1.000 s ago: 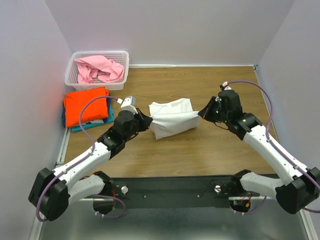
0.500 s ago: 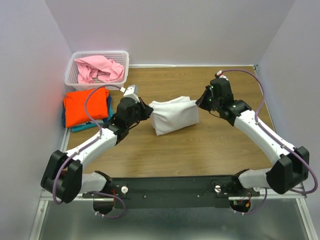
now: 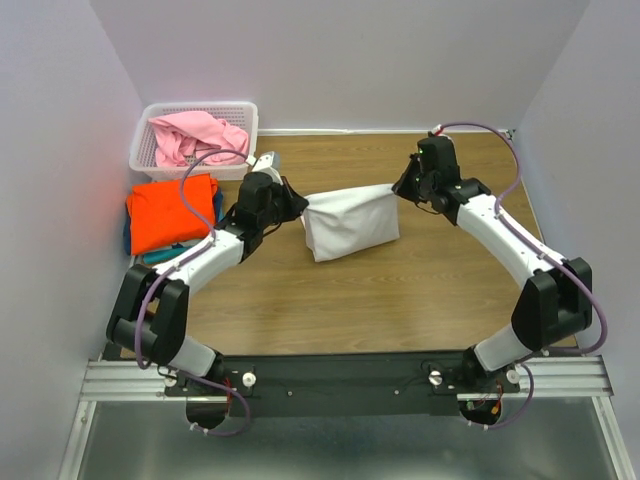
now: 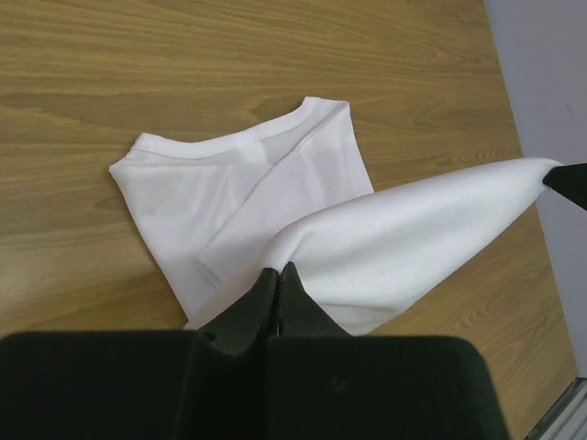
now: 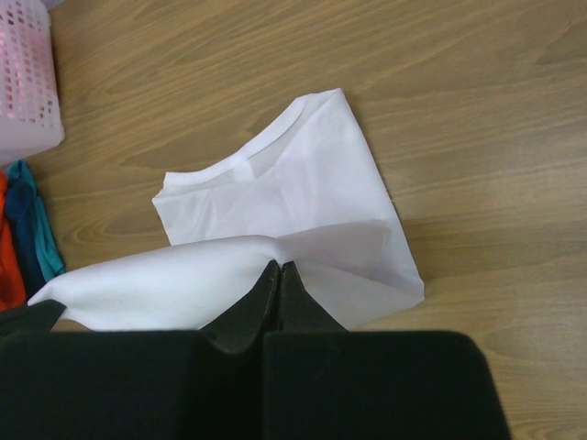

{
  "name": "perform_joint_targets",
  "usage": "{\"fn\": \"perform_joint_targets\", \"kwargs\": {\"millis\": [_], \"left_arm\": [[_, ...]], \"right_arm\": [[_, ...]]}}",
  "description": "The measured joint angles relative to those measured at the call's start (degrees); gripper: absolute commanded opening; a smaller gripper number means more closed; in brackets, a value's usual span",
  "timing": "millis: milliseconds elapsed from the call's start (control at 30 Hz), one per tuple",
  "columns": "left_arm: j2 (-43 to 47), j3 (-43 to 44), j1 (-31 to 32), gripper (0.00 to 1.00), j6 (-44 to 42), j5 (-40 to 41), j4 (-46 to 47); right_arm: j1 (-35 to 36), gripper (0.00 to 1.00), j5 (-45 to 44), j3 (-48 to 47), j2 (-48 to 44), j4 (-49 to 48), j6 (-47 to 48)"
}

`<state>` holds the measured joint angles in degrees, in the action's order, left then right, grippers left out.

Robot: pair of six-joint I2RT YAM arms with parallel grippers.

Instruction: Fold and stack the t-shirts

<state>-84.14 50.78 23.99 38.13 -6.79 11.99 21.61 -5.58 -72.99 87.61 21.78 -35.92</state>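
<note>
Left jaws and right jaws each pinch shut on a corner of the white t-shirt, stretching one edge between them; its collar part lies mid-way on the wooden surface. At the surface's left edge, an orange t-shirt lies on a teal t-shirt, near the white basket holding a pink t-shirt. Pale lilac walls close three sides.

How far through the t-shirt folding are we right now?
Done: the orange t-shirt lies folded on the teal t-shirt. In hand: the left gripper and right gripper each pinch the white t-shirt, holding its edge raised over the rest, mid-fold. Left: finish and stack it, then the pink t-shirt, crumpled in the basket.
</note>
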Motion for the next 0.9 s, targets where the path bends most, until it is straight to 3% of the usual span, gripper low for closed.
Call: {"fn": "perform_joint_targets", "kwargs": {"millis": [400, 900], "left_arm": [[-11.58, 6.62, -3.69, 0.0, -0.48, -2.47, 0.61], [-19.98, 16.22, -5.97, 0.0, -2.95, -1.07, -2.78]], "right_arm": [[-2.86, 0.01, 5.35, -7.45, 12.28, -2.16, 1.92], [-4.98, 0.01, 10.38, -16.85, 26.47, -3.32, 3.06]]}}
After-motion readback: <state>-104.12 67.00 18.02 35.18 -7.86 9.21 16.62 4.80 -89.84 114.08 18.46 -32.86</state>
